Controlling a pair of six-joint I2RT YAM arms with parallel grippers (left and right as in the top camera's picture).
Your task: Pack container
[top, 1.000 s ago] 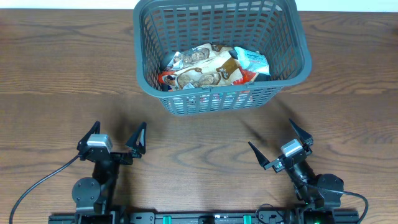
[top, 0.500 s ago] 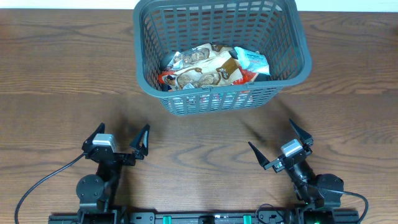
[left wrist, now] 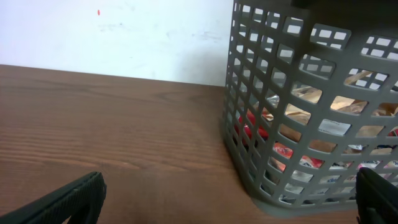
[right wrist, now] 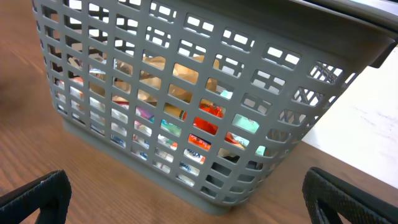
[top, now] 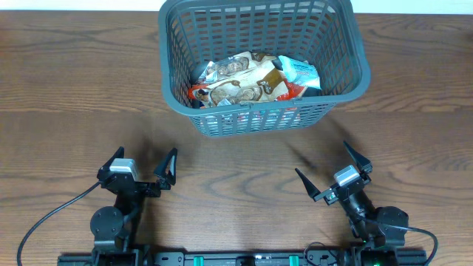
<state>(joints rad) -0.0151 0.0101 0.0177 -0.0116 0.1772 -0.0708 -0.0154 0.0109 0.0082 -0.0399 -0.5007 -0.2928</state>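
The dark grey lattice container (top: 347, 41) stands at the far middle of the table. Several snack packets (top: 251, 80) lie inside it. It also shows in the left wrist view (left wrist: 261, 81) and in the right wrist view (right wrist: 261, 56), with packets visible through the slots. My left gripper (top: 142, 165) is open and empty near the front left, well short of the container. My right gripper (top: 332, 171) is open and empty near the front right. Only the fingertips show in the wrist views: left gripper (left wrist: 224, 205), right gripper (right wrist: 186, 202).
Wooden table (top: 66, 89) all round the container. A white wall (left wrist: 124, 34) lies behind the table. Cables run from the arm bases (top: 44, 222) at the front edge.
The left arm shifted slightly to the right between one second and half a second ago, then stayed still. The right arm and container have not moved.
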